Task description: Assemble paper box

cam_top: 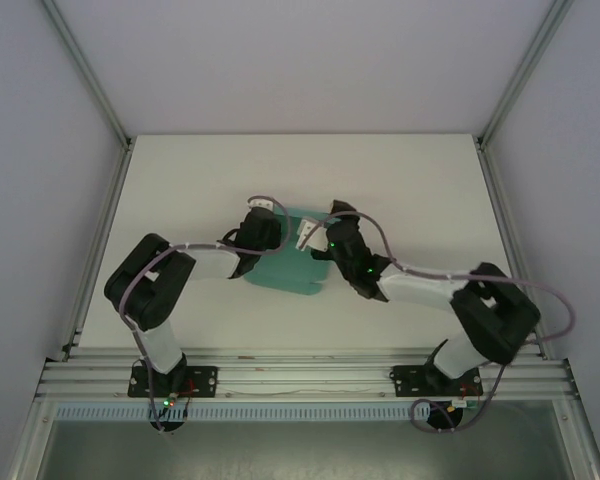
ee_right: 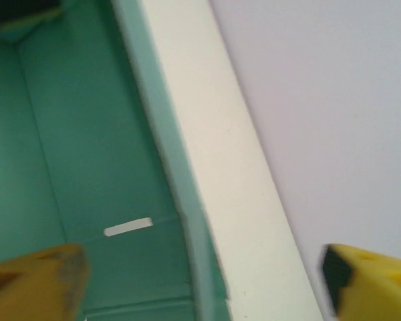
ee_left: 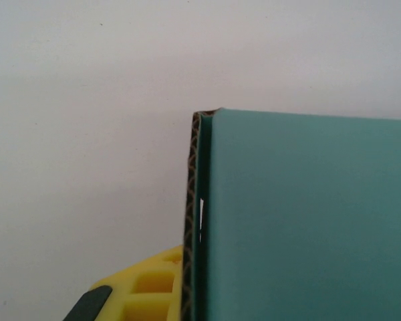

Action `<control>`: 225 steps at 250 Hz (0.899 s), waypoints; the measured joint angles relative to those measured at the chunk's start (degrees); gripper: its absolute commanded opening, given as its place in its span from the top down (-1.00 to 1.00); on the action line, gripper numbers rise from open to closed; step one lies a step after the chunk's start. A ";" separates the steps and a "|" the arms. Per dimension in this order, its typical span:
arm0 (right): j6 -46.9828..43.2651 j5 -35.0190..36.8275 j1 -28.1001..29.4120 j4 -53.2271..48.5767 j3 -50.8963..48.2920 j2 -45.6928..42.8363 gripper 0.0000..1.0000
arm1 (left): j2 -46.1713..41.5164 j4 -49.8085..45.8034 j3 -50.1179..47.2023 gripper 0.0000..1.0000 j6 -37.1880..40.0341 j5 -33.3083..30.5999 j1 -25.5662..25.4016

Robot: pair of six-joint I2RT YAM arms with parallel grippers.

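Now: teal corrugated paper box, pinched by left gripper; right gripper spread.

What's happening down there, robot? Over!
Left claw shut on paper box edge. Right claw open, straddling a side wall. No obstacle seen. Over.

Black-and-white arms carry grey cables and green lights; the blurred fingers look yellow.
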 measured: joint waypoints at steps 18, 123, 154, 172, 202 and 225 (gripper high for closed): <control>3.63 -1.84 -0.24 -1.73 -1.18 -6.19 -1.00 | -1.49 -0.52 -1.07 1.00 -0.87 0.00 0.00; 35.01 -4.04 -9.88 -10.71 3.23 -17.68 -1.00 | -7.93 -3.58 -2.36 1.00 -3.87 0.02 0.00; 39.34 -4.11 -9.90 -11.21 3.76 -13.81 -1.00 | -8.46 -4.98 -2.45 1.00 -4.55 0.09 0.00; 41.00 -4.11 -9.97 -11.23 3.76 -11.21 -1.00 | -9.20 -5.73 -2.51 1.00 -4.90 0.24 0.00; 42.73 -5.42 -10.01 -11.28 3.76 -7.48 -1.00 | -10.47 -6.21 -2.51 1.00 -5.60 0.83 0.00; 44.30 -8.02 -9.99 -10.67 3.76 -5.44 -1.00 | -10.64 -6.40 -2.51 1.00 -6.23 1.70 0.00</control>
